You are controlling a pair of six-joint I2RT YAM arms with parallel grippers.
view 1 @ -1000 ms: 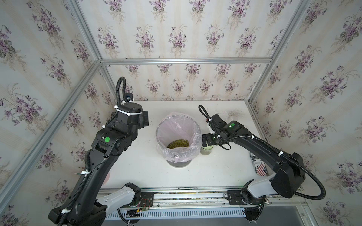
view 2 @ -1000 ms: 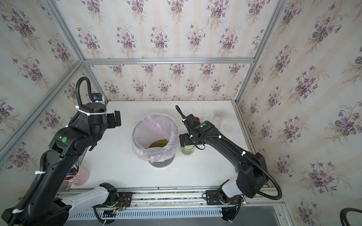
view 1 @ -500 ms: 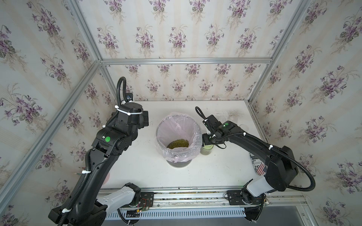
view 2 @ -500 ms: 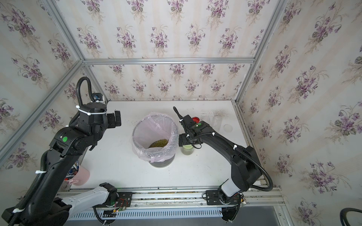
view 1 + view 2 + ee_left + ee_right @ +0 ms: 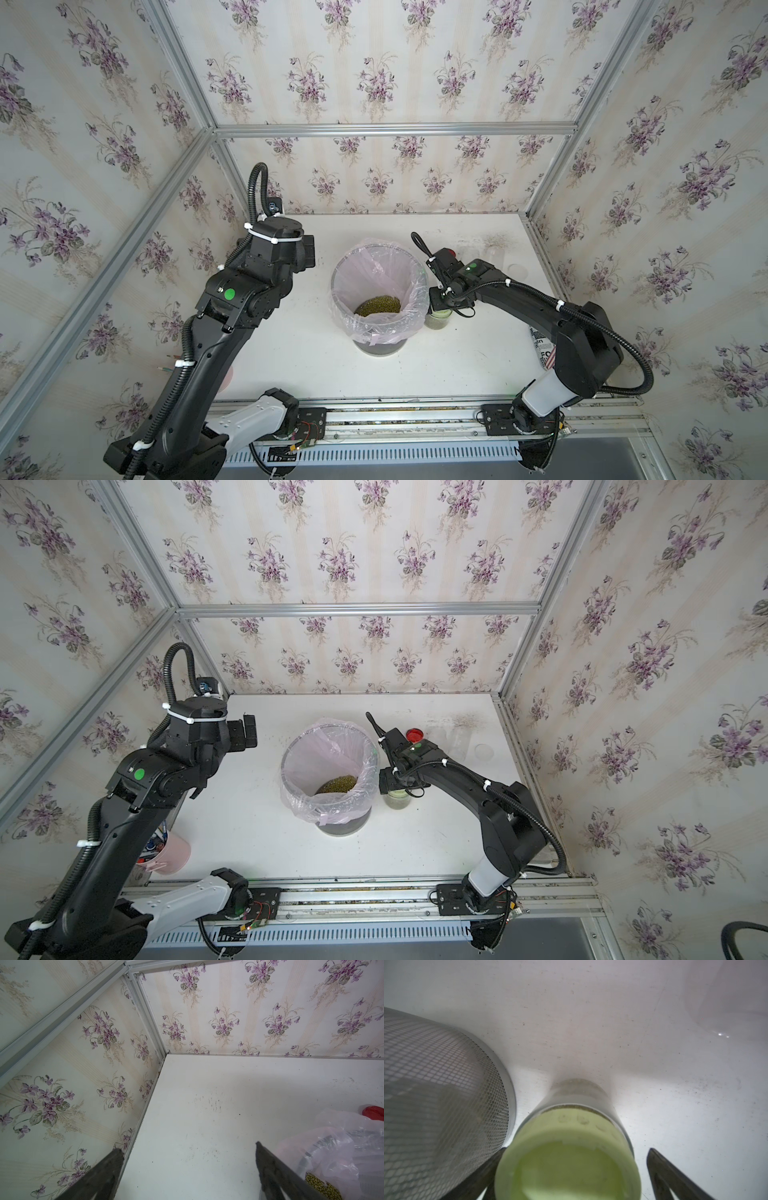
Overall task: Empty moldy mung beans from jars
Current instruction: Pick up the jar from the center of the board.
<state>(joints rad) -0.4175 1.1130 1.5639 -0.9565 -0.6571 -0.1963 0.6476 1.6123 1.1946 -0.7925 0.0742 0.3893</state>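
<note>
Wide-open right jaws around green-lidded jar (image 5: 569,1163), just beside mesh bin (image 5: 436,1084).

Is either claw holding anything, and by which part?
Nothing is held: the right gripper stands open around the green-lidded jar, the left gripper open and empty.

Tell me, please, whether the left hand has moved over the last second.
No. The left hand keeps the same gap from the bin rim as before, open and empty.

Between the right gripper's (image 5: 577,1149) fingers (image 5: 662,1169), the jar (image 5: 581,1095) and its pale green lid (image 5: 568,1165) were blurred, the lid cut off by the frame edge (contents perhaps mung beans (image 5: 577,1107), too hazy).
</note>
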